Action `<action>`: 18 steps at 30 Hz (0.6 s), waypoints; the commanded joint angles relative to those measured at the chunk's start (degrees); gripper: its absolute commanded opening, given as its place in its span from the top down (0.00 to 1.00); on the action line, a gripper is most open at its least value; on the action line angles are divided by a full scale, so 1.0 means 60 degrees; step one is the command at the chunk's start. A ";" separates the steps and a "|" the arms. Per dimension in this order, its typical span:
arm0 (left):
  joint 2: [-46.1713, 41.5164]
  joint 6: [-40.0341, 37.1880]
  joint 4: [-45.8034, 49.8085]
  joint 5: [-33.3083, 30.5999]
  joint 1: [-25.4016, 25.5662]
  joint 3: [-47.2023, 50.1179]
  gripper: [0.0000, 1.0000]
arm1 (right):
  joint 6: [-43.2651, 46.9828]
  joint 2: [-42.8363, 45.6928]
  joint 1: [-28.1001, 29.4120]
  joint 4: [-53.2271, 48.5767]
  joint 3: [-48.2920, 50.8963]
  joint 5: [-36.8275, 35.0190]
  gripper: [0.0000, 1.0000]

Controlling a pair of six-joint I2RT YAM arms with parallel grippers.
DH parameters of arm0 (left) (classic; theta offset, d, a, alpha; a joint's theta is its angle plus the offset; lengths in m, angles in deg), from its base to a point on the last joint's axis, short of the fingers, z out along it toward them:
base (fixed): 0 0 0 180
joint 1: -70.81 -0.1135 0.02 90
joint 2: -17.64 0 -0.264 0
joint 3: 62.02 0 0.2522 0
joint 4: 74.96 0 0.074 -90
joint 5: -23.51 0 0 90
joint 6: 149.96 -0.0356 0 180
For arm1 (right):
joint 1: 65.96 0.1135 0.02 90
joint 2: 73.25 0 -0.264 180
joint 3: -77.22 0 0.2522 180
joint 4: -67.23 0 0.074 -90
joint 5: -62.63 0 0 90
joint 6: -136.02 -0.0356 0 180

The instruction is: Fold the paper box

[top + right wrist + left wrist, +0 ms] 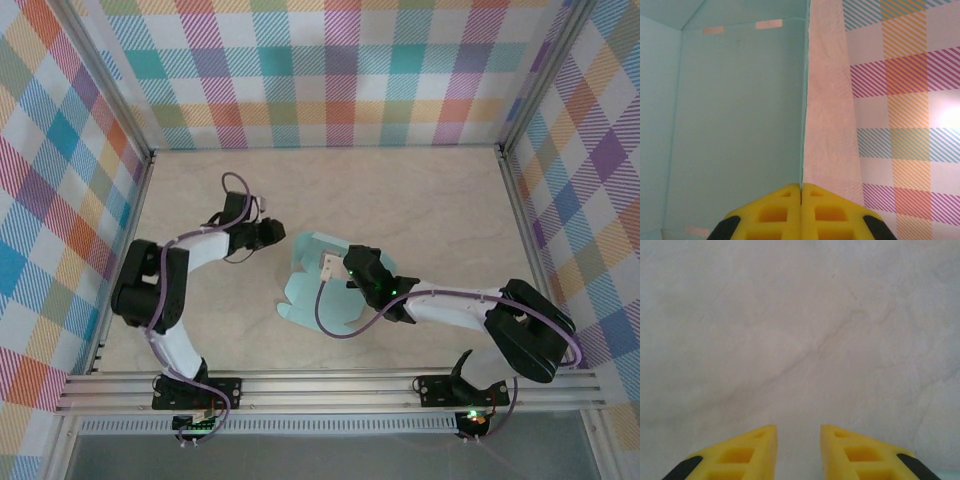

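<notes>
The paper box [302, 296] is a pale mint-teal card sheet, partly raised, lying in the middle of the table. In the right wrist view its inner panels [740, 125] stand upright and have small slots along the folds. My right gripper [346, 266] is at the sheet's right side. Its yellow fingers are pressed together on the thin edge of one upright panel [801, 186]. My left gripper [275, 233] sits just left of the sheet's far corner, apart from it. Its yellow fingers [755, 450] stand apart over bare table, with nothing between them [799, 432].
Plaid walls [330, 70] enclose the table on three sides, with metal posts at the corners. An aluminium rail [330, 385] runs along the near edge by both arm bases. Bare tabletop [430, 200] lies behind the sheet.
</notes>
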 commanded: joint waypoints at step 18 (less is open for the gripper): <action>0.0977 -0.1381 0.0633 0.2319 0.0967 -0.1002 0.87 | -0.0349 -0.0341 -0.0385 -0.0150 -0.0576 0.0115 1.00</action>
